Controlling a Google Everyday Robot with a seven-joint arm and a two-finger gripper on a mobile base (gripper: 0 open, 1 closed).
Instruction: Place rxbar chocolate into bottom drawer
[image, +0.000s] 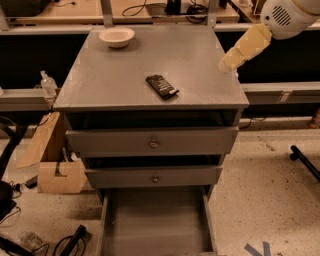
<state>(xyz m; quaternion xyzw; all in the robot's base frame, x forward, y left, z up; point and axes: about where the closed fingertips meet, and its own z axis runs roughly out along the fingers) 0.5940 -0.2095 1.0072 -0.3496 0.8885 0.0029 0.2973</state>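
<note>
Jaws above cabinet top (125, 70), right edge; rxbar chocolate (161, 86) centred

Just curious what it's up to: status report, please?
Claw above right edge of cabinet top, apart from bar. Rxbar chocolate lies mid-top, untouched. Bottom drawer open. White bowl at far corner, not in the way.

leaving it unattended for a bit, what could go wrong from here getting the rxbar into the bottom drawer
1. The rxbar chocolate lies flat on the cabinet top, apart from the end effector hovering over the top's right edge; a grasp may just push it away.
2. The two upper drawers jut out above the open bottom drawer, so the arm might clip them going down.
</note>
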